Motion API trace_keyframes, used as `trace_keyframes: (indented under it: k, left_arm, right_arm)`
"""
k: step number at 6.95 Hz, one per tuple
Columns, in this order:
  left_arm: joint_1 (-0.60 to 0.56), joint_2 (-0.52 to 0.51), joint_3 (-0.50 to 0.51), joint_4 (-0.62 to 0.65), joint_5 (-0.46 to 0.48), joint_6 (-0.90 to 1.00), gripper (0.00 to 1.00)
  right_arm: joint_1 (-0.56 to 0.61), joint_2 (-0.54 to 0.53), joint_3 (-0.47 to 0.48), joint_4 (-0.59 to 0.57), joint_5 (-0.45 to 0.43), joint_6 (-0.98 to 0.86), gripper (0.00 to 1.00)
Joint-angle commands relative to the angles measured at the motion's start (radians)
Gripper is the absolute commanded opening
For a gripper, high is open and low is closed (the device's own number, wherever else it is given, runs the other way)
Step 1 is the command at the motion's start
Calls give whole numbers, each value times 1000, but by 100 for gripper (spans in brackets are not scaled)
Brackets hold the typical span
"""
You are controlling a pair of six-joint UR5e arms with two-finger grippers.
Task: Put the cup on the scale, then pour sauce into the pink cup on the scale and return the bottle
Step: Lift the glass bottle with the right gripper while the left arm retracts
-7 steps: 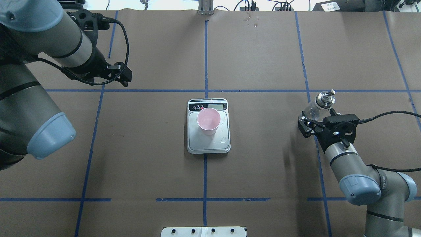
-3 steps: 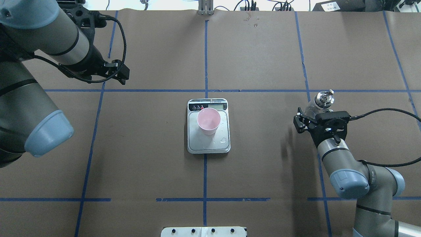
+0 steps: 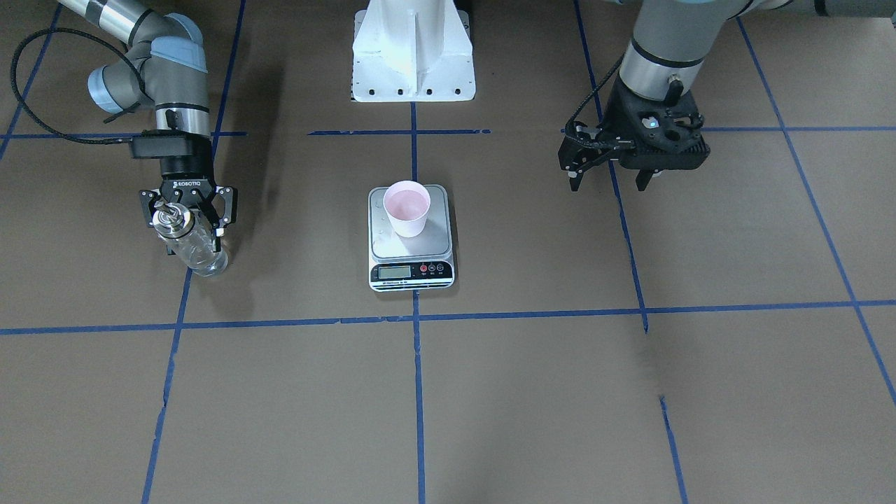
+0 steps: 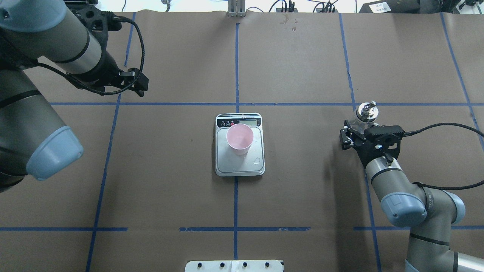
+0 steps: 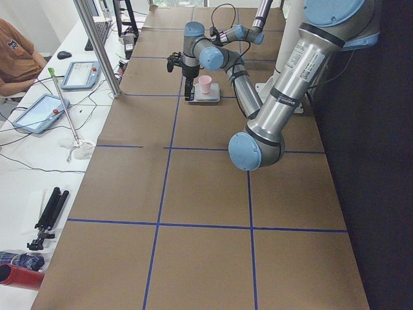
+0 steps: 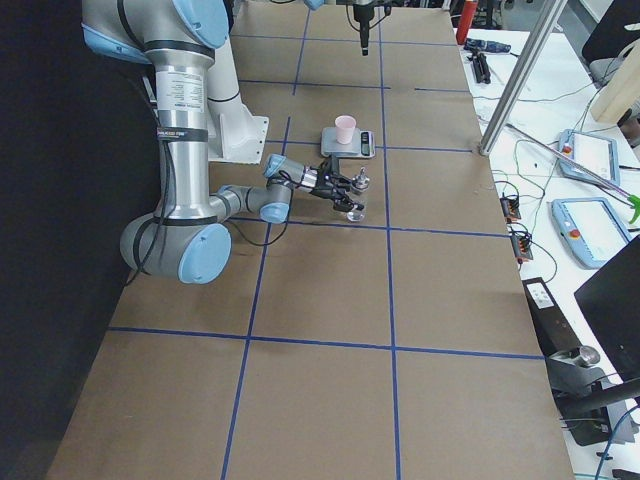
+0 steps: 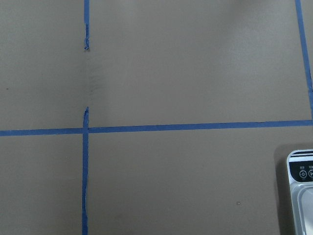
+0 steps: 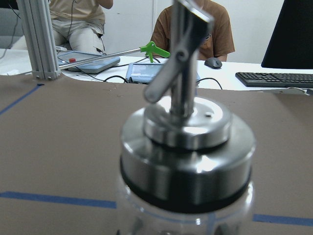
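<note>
The pink cup (image 3: pixel 407 208) (image 4: pixel 239 139) stands upright on the scale (image 3: pixel 434 238) (image 4: pixel 242 168) at the table's middle. My right gripper (image 3: pixel 187 222) (image 4: pixel 357 132) is shut on the clear glass bottle (image 3: pixel 196 252) (image 4: pixel 366 112) near its neck, well to the scale's right in the overhead view. The bottle is close to upright, low over the table. The right wrist view shows its metal cap and spout (image 8: pixel 188 137) close up. My left gripper (image 3: pixel 607 182) (image 4: pixel 140 85) is open and empty, hovering far left of the scale. The scale's corner (image 7: pixel 301 196) shows in the left wrist view.
Blue tape lines (image 4: pixel 236 64) divide the brown table. A few drops lie on the table near its far edge. The white robot base (image 3: pixel 413 49) is at my near edge. An aluminium post (image 4: pixel 236 7) and cables stand at the far edge, with operators (image 8: pixel 193 29) beyond.
My right gripper has shifted a little left and away with the bottle, which now stands more upright. My left arm has barely moved.
</note>
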Motion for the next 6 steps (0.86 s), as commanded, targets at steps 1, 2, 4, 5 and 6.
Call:
trace_keyframes:
  k: [1,2,4,5,6]
  left_arm:
    - [-51,2,-44,75,-1,114,100]
    - [-98,34,-49,85,-2,208,100]
    - [-198,158,-84,79,-10,444,100]
    - [-226,226,-106,71,-11,535,100]
    - [-253,282,-109,33,-11,602,100]
  right_arm:
    - [15,4,23,50,32,-94,0]
    - [21,4,23,32,20,-154,0]
    - [23,24,49,-38,-18,-249,0]
    - [24,62,61,-128,-57,-306,0]
    - [24,66,74,-140,-69,-313,0]
